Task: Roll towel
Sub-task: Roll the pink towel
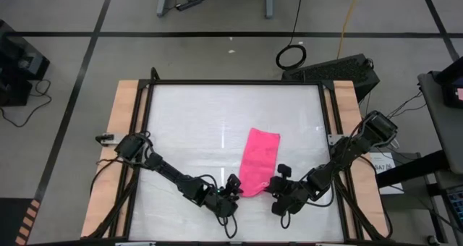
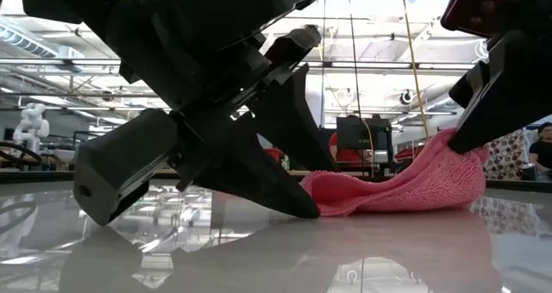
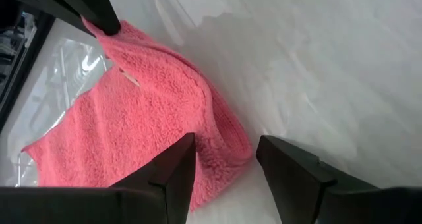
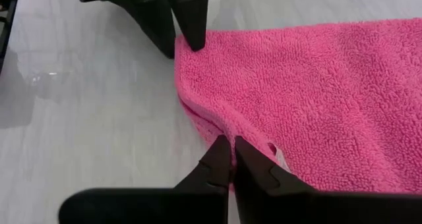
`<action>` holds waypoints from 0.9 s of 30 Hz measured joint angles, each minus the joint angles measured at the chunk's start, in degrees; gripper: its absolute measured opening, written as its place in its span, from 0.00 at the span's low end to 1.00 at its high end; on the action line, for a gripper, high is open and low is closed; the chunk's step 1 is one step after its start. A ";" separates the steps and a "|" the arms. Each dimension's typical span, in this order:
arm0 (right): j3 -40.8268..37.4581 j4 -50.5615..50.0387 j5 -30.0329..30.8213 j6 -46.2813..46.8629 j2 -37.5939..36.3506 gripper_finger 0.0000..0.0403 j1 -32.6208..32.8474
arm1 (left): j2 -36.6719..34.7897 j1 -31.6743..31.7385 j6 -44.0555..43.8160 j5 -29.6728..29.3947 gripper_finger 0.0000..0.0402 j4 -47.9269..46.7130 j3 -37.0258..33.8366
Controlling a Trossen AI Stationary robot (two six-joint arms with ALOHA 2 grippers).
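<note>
The bright pink towel (image 1: 258, 163) lies flat on the white table, its long side running from far to near. My left gripper (image 1: 233, 189) is open at the towel's near left corner, with the bulging corner fold (image 3: 227, 141) between its fingers. My right gripper (image 1: 279, 181) is shut on the towel's near right corner and holds it a little above the table (image 2: 453, 155). The rest of the towel lies on the table. My left gripper comes in low, slanting from the table's near left. One fingertip (image 2: 304, 208) meets the towel's near left corner (image 4: 184, 53) where it lies on the table, and the other finger (image 3: 290, 171) stands on the bare table beside it. My right gripper pinches the towel's near edge at the right corner (image 4: 227, 128) between its two shut fingers, slanting down from the table's near right. The pinched edge is raised into a ridge, and the cloth slopes down from it to the table (image 2: 371, 198).
A black frame (image 1: 231, 82) borders the white table, with wooden strips (image 1: 123, 130) at both sides. There is bare table surface to the left of and beyond the towel (image 1: 188, 123). Cables and a dark case (image 1: 333, 69) lie on the floor behind the table.
</note>
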 joint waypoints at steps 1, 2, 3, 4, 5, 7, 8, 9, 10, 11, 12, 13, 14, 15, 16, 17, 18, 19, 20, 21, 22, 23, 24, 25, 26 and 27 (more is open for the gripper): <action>0.00 0.00 0.00 0.02 0.00 0.00 0.00 | 0.00 0.02 0.02 0.00 0.44 -0.06 0.00; 0.00 0.00 0.00 0.08 0.00 0.00 0.00 | 0.00 0.02 0.02 -0.01 0.43 -0.20 0.00; 0.00 0.01 0.00 0.10 0.01 0.00 0.00 | 0.00 0.10 0.02 0.00 0.42 -0.28 -0.02; 0.00 0.02 0.01 0.11 0.02 0.00 0.00 | 0.00 0.28 0.02 0.00 0.39 -0.35 -0.02; 0.00 0.00 0.05 0.11 0.02 0.00 0.00 | 0.00 0.46 -0.01 0.04 0.37 -0.49 -0.02; 0.00 0.01 0.07 0.14 0.02 0.00 0.00 | 0.00 0.77 -0.25 0.30 0.30 -0.88 0.00; 0.00 0.02 0.07 0.27 0.02 0.00 0.00 | 0.00 0.88 -0.37 0.48 0.26 -1.15 0.00; 0.00 0.00 0.07 0.48 0.02 0.00 0.00 | 0.00 1.01 -0.37 0.74 0.22 -1.41 0.00; 0.00 0.01 0.08 0.53 0.02 0.00 0.00 | 0.00 1.21 -0.37 1.42 0.18 -1.57 0.00; 0.00 0.00 0.07 0.54 0.02 0.00 0.00 | 0.00 1.27 -0.35 2.06 0.15 -1.62 0.00; 0.00 0.00 0.07 0.55 0.02 0.00 0.00 | 0.00 1.29 -0.33 2.47 0.11 -1.58 0.00; 0.00 0.00 0.07 0.55 0.02 0.00 0.00 | 0.00 1.29 -0.33 2.66 0.08 -1.55 -0.02; 0.00 0.00 0.07 0.55 0.02 0.00 0.00 | 0.00 1.29 -0.32 2.90 0.05 -1.52 -0.02; 0.00 0.00 0.07 0.55 0.02 0.00 0.00 | 0.00 1.35 -0.31 3.34 0.03 -1.48 -0.02; 0.00 0.00 0.05 0.53 0.02 0.00 0.00 | 0.00 1.49 -0.54 3.88 0.02 -1.42 -0.03; 0.00 -0.05 -0.03 0.51 0.02 0.00 0.00 | -0.01 1.65 -1.33 4.42 0.02 -1.33 -0.09; 0.00 -0.09 -0.04 0.49 0.02 0.00 0.00 | -0.24 1.85 -2.47 5.16 0.02 -1.35 -0.15; 0.00 -0.21 -0.07 0.45 0.02 0.00 0.00 | -0.34 2.27 -3.58 6.10 0.02 -1.34 -0.26; 0.00 -0.46 -0.21 0.39 0.02 0.00 0.03 | -0.64 2.56 -4.61 6.95 0.02 -1.33 -0.34; 0.00 -0.69 -0.60 0.35 0.02 0.00 0.10 | -1.27 2.85 -5.76 7.94 0.02 -1.33 -0.35; 0.00 -0.96 -1.38 0.28 0.02 0.00 0.15 | -1.82 3.18 -6.74 9.21 0.01 -1.34 -0.36; 0.00 -1.19 -2.41 0.14 0.02 0.00 0.15 | -2.31 3.49 -7.76 10.46 0.01 -1.38 -0.38; 0.00 -1.29 -3.75 0.11 0.02 0.00 0.15 | -2.96 3.89 -8.72 11.72 0.01 -1.50 -0.42; 0.00 -1.38 -5.06 0.00 0.02 0.00 0.17 | -3.41 4.35 -9.82 13.19 0.01 -1.58 -0.44; 0.00 -1.42 -6.54 -0.34 0.04 0.00 0.20 | -3.70 4.90 -11.07 15.06 0.01 -1.38 -0.46; 0.00 -1.38 -7.86 -0.59 0.04 0.00 0.26 | -4.18 5.55 -12.51 17.08 0.01 -1.35 -0.50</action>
